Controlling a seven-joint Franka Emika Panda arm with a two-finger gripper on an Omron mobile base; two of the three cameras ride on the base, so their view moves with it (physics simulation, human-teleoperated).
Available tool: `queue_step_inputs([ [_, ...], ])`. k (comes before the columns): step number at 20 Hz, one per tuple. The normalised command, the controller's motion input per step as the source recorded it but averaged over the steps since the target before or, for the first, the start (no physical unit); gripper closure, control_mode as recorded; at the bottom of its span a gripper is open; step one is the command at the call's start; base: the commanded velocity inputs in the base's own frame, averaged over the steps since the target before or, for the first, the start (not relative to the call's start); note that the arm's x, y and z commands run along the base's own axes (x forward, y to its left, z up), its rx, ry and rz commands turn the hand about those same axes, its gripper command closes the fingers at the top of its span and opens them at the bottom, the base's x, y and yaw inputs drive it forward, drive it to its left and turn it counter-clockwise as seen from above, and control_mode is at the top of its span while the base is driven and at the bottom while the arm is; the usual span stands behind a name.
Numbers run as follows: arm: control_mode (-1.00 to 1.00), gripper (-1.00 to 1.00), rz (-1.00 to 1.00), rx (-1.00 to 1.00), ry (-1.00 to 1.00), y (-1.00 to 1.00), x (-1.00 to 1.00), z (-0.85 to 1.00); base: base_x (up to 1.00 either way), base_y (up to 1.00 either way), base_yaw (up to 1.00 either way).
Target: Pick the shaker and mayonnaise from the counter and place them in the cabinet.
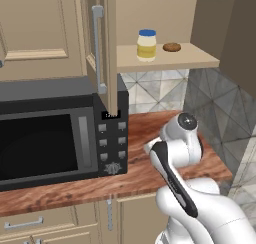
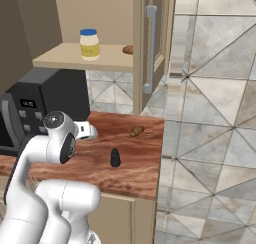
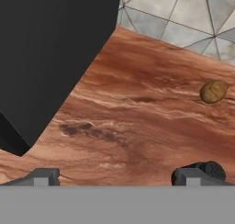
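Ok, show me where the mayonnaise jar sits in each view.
Left base view: mayonnaise stands on the cabinet shelf, upper centre, left of a brown lump.
Right base view: upper left, same shelf, lump to its right.
Hand view: not in it.
Shared landmark: the cabinet's silver bar handle.

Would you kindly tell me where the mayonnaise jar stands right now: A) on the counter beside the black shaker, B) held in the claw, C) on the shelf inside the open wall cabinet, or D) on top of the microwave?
C: the mayonnaise stands upright on the cabinet shelf, near a brown round lump, while the shaker is down on the counter.
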Motion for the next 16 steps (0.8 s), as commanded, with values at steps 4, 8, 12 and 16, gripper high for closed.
queue_step_inputs([
  [4, -1.00, -1.00, -0.06, 0.00, 0.13, 0.00, 0.00, -0.44, 0.00, 0.00, 0.00],
  [8, -1.00, -1.00, -0.04, 0.00, 0.12, -0.06, 0.00, -0.37, 0.00, 0.00, 0.00],
  [12, -1.00, -1.00, 0.00, 0.00, 0.03, -0.25, 0.00, -0.17, 0.00, 0.00, 0.00],
  [16, -1.00, -1.00, 0.00, -0.01, 0.00, -0.37, 0.00, 0.00, 0.00, 0.00, 0.00],
])
